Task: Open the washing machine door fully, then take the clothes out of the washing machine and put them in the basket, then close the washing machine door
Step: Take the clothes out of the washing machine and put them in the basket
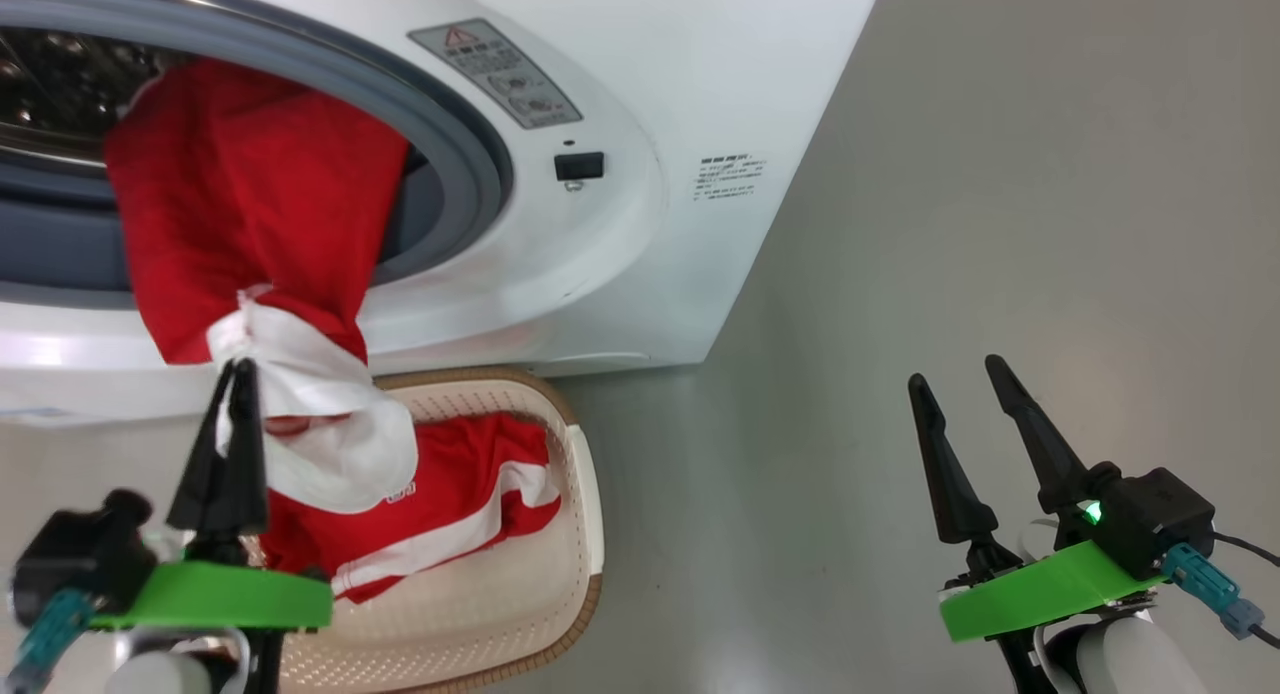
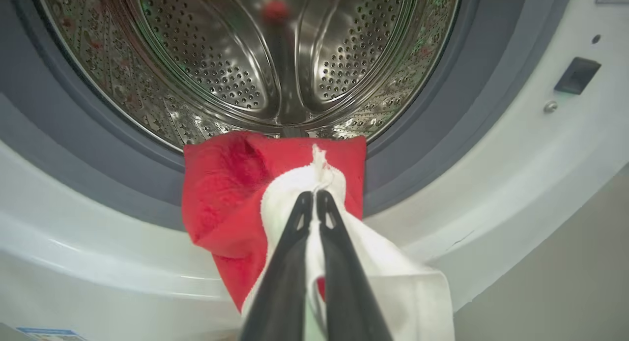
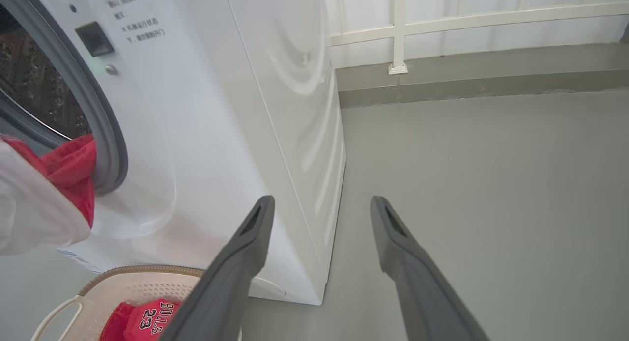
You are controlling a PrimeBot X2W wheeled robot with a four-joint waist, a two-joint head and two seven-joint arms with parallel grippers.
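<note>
1. Lower left: left tool point(image 1: 236, 367), pinched tight on the white hem of a red garment point(image 1: 250, 184).
2. Lower right: right tool point(image 1: 953, 369), fingers spread wide, nothing between them, above the floor point(image 1: 1000, 224).
3. Just beyond the left tool: basket point(image 1: 590, 494), just in front of the washing machine point(image 1: 700, 74), holding a second red-and-white garment point(image 1: 470, 474).
4. Farther: held garment trailing out of the steel drum point(image 2: 221, 61), over the grey ring point(image 2: 417, 149), above the basket.
</note>
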